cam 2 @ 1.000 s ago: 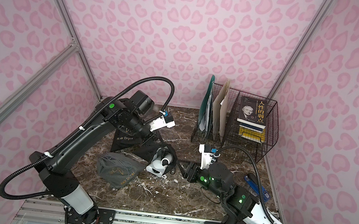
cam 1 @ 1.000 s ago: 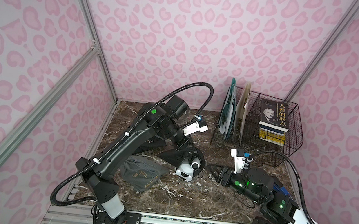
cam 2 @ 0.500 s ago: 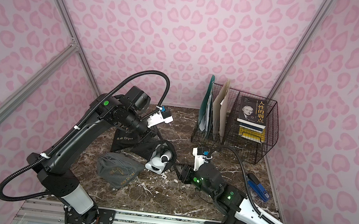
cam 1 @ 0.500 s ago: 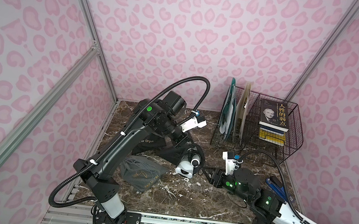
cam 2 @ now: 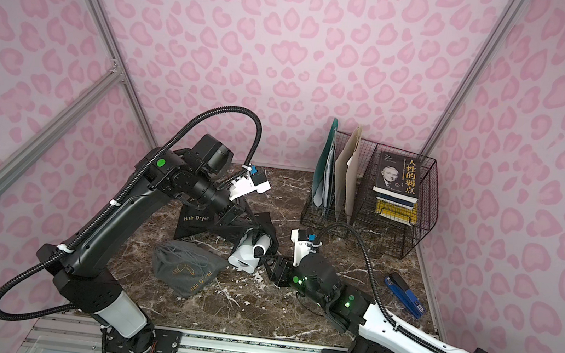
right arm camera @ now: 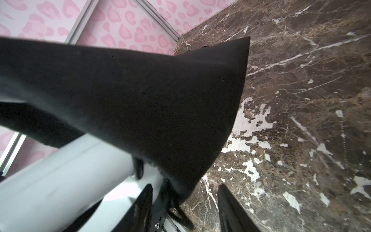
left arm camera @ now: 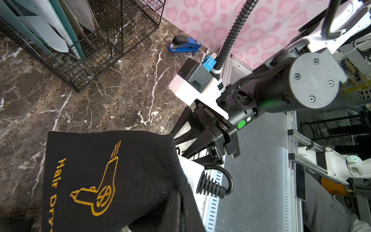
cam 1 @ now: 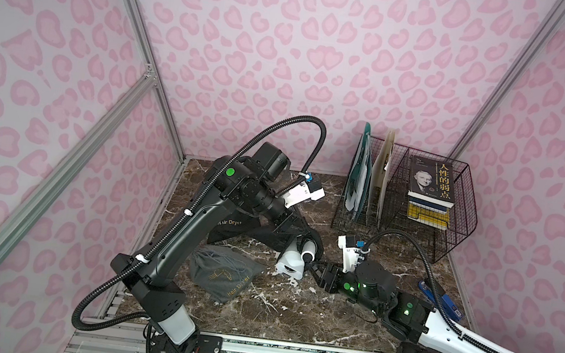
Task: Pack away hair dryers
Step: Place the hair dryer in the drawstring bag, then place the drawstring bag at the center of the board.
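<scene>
A white hair dryer (cam 1: 290, 262) (cam 2: 244, 256) hangs in the air over mid-table, its handle end with a black cord collar (left arm camera: 210, 186) sticking out. A black pouch (cam 1: 233, 226) (cam 2: 193, 223) (left arm camera: 100, 170) printed "Hair Dryer" is draped over part of it. My left gripper (cam 1: 301, 235) (cam 2: 253, 231) (left arm camera: 180, 217) is shut on that pouch's edge, right above the dryer. My right gripper (cam 1: 313, 267) (cam 2: 268, 257) (left arm camera: 178, 145) (right arm camera: 184, 186) stands open at the dryer's handle end. In the right wrist view the pouch (right arm camera: 140, 90) hangs down between its fingers, beside the dryer body (right arm camera: 60, 180).
A grey pouch (cam 1: 223, 275) (cam 2: 187, 270) lies crumpled at front left of the dryer. A black wire rack (cam 1: 452, 226) (cam 2: 423, 218) with books and folders stands at the back right. A blue stapler (cam 1: 442, 302) (cam 2: 404, 293) (left arm camera: 184, 44) lies near the right wall.
My right arm has reached left across the table and its gripper is now at the dryer's handle end. The left arm has shifted slightly, still holding the black pouch.
</scene>
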